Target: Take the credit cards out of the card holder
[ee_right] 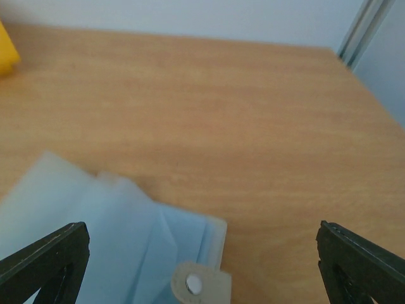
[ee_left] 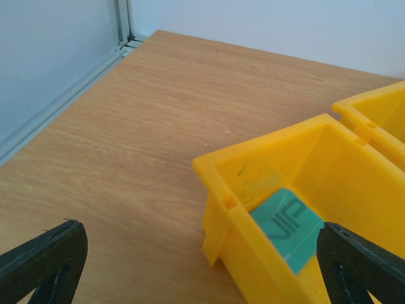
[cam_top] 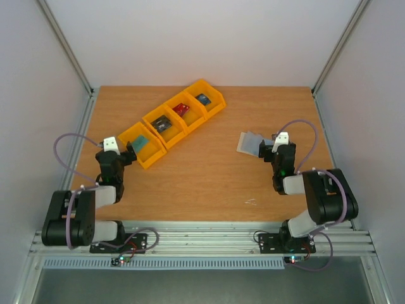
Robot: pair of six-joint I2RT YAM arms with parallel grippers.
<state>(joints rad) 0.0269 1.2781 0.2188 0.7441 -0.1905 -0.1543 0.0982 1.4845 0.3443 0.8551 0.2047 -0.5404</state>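
The card holder (cam_top: 249,142) lies unfolded on the table right of centre, pale grey. Its soft pockets (ee_right: 114,240) and snap tab (ee_right: 196,286) fill the lower left of the right wrist view, and no card shows in them. My right gripper (cam_top: 264,148) (ee_right: 202,231) hangs open just over the holder's near right edge. A black card (cam_top: 162,124) and a red card (cam_top: 182,109) lie in two of the yellow bins. My left gripper (cam_top: 129,149) (ee_left: 201,231) is open above the nearest bin's corner (ee_left: 228,190), holding nothing.
Several yellow bins (cam_top: 204,88) run in a diagonal row from centre left to the back. The nearest bin holds a teal card (ee_left: 288,229), the farthest a blue one (cam_top: 202,99). Frame rails edge the table's left (ee_left: 63,101) and right (ee_right: 364,28).
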